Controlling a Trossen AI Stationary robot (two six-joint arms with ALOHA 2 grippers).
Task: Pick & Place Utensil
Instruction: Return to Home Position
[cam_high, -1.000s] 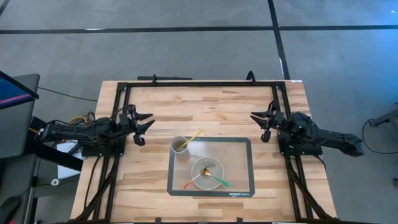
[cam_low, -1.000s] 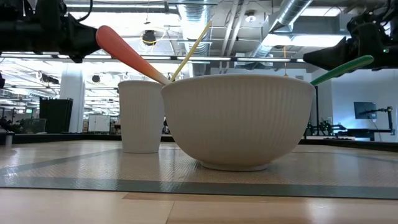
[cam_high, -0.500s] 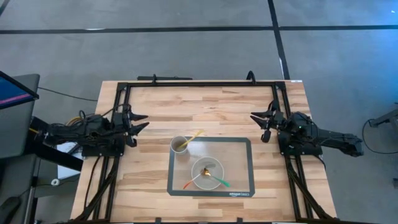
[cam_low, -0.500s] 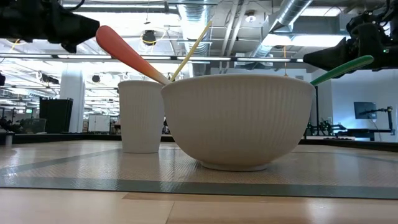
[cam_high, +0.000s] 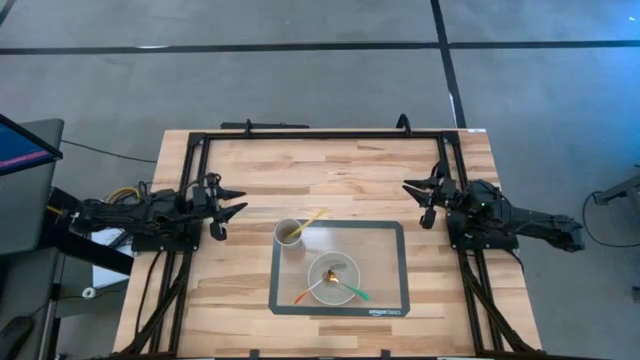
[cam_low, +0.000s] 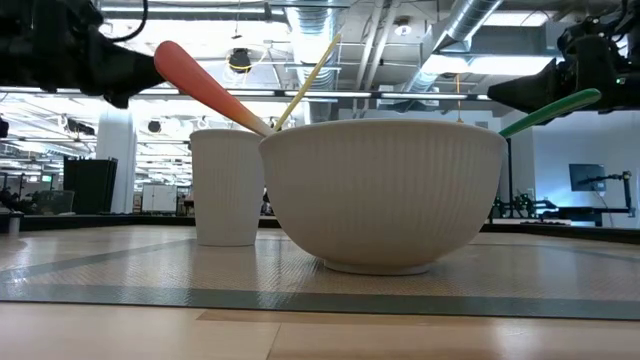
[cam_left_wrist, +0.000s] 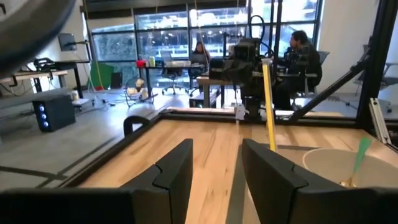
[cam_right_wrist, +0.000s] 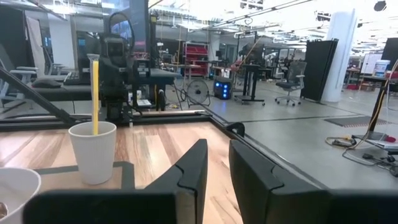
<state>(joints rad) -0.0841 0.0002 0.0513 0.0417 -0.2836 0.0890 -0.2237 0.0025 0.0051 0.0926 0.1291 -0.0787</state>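
A white cup (cam_high: 288, 234) stands on the grey mat (cam_high: 385, 240) with a yellow-handled utensil (cam_high: 315, 217) leaning in it. A white ribbed bowl (cam_high: 333, 279) in front of it holds an orange-handled utensil (cam_high: 306, 296) and a green-handled one (cam_high: 358, 294), each leaning on the rim. My left gripper (cam_high: 226, 208) hangs open over the table's left side, short of the cup. My right gripper (cam_high: 424, 200) waits open over the right side. The low view shows the cup (cam_low: 227, 190), the bowl (cam_low: 385, 195) and the orange handle (cam_low: 200, 88).
A black metal frame (cam_high: 320, 133) runs round the table's far, left and right sides. Bare wood (cam_high: 330, 170) lies between the grippers and beyond the mat. In the left wrist view, people sit at desks in the room behind the table.
My left gripper drew back toward the table's left edge, then came a little way back toward the cup. It stays open. The right arm, the cup, the bowl and the utensils have kept still.
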